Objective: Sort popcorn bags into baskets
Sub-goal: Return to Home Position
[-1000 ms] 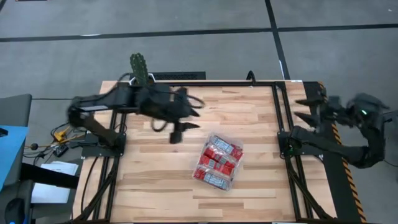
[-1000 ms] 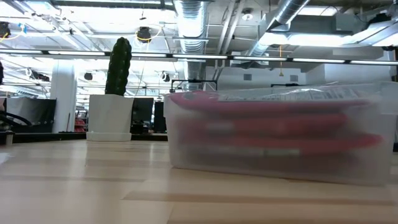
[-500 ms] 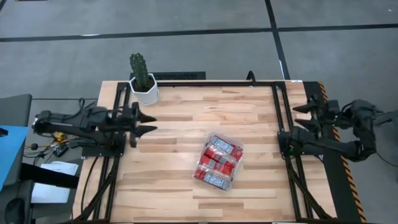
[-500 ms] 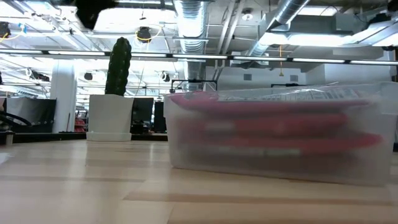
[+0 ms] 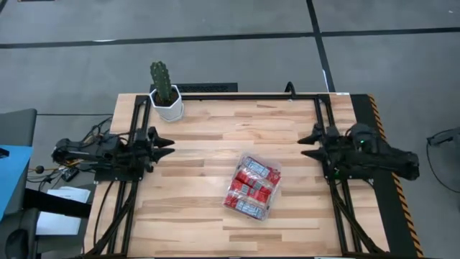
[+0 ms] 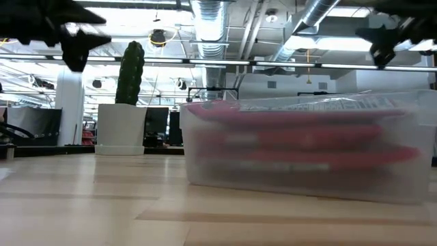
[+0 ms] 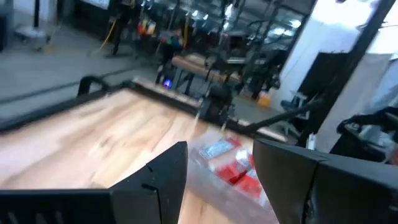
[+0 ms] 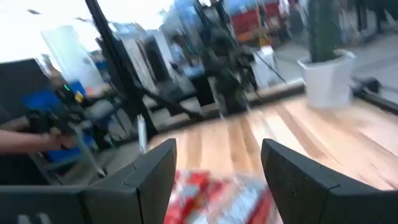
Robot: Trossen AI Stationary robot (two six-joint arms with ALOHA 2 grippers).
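Red bags (image 5: pixel 251 188) were seen packed in the clear bin (image 5: pixel 250 157) at mid-worktop (image 5: pixel 201 216), well apart from the left claw (image 5: pixel 167 146) and right claw (image 5: pixel 302 146), both part open and empty at opposite edges.

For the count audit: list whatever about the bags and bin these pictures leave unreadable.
- Number of popcorn bags: high view, too small and overlapping; low view, smeared behind the clear bin's cloudy wall.
- Bag print: wrist views, each gripper's own fingers cover part of the bin.
- Left gripper and right gripper: low view's top edge crops them.
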